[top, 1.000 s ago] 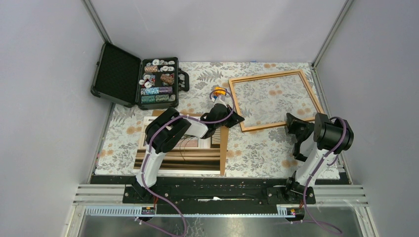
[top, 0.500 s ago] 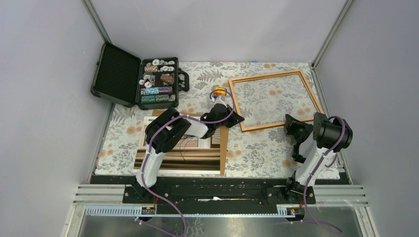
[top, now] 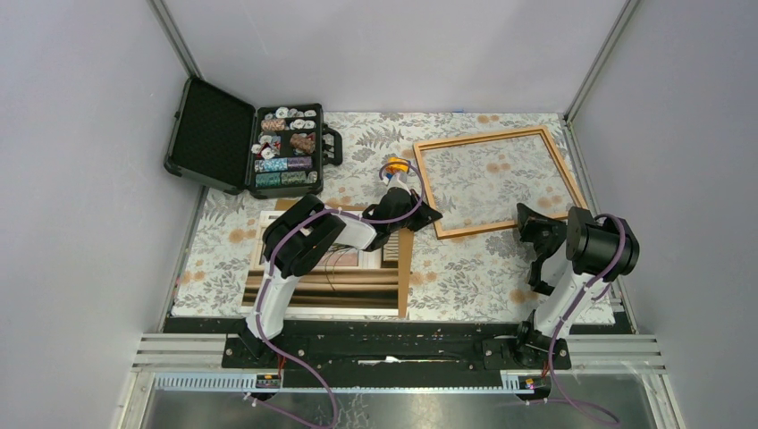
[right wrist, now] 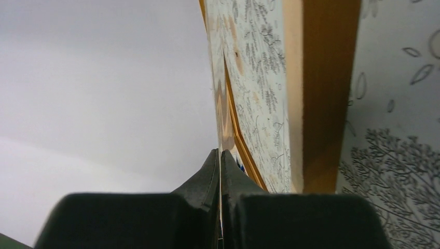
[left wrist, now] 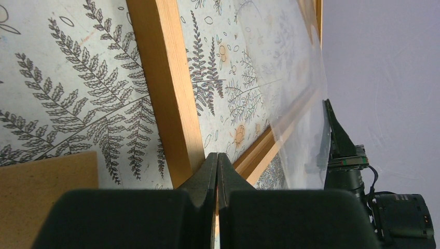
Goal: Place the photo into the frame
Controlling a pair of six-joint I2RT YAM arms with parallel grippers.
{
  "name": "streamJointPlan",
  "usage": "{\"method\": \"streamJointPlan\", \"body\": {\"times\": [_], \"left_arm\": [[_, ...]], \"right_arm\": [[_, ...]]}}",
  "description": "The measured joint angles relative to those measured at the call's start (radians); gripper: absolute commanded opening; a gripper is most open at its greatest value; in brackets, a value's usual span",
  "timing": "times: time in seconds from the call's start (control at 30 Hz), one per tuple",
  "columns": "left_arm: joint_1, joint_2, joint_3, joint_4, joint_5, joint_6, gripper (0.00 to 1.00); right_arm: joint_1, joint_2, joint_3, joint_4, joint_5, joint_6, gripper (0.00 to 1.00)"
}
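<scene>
**Photo** (top: 357,286): flat, picture side up, on a brown backing board (top: 406,268). It lies behind the left gripper (top: 434,215), under that arm's forearm, and well apart from the right gripper (top: 523,211).

**Left gripper:** jaws pressed together, nothing held. Tips at the near-left corner of the frame (top: 483,138); contact not discernible.

**Right gripper:** jaws closed on the edge of a thin clear sheet. Tips at the frame's near rail, right of its middle.

**Frame:** flat on the floral cloth (top: 465,268), ahead of both grippers, with the cloth pattern showing through it.

**Room:** bare cloth between board and frame. The frame's far-right corner is close to the enclosure post.

**Chip case** (top: 286,147): open, far to the left gripper's left.
</scene>
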Motion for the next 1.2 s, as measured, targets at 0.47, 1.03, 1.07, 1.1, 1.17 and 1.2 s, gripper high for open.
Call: {"method": "streamJointPlan", "body": {"times": [0.47, 1.03, 1.07, 1.1, 1.17, 1.2], "left_arm": [[0.000, -0.002, 0.000, -0.002, -0.003, 0.000, 0.00], [-0.001, -0.010, -0.011, -0.002, -0.018, -0.001, 0.00], [-0.001, -0.010, -0.012, -0.002, -0.018, -0.001, 0.00], [-0.001, -0.010, -0.011, -0.002, -0.018, -0.001, 0.00], [-0.001, -0.010, -0.012, -0.002, -0.018, -0.001, 0.00], [-0.001, -0.010, -0.012, -0.002, -0.018, -0.001, 0.00]], "right_arm": [[0.005, -0.013, 0.003, 0.004, 0.000, -0.098, 0.31], [0.005, -0.063, 0.037, -0.111, 0.069, -0.225, 0.58], [0.003, -0.073, 0.043, -0.129, 0.075, -0.237, 0.58], [0.001, -0.076, 0.048, -0.138, 0.077, -0.243, 0.58], [-0.005, -0.077, 0.063, -0.155, 0.076, -0.251, 0.58], [-0.009, -0.077, 0.072, -0.163, 0.074, -0.255, 0.58]]}}
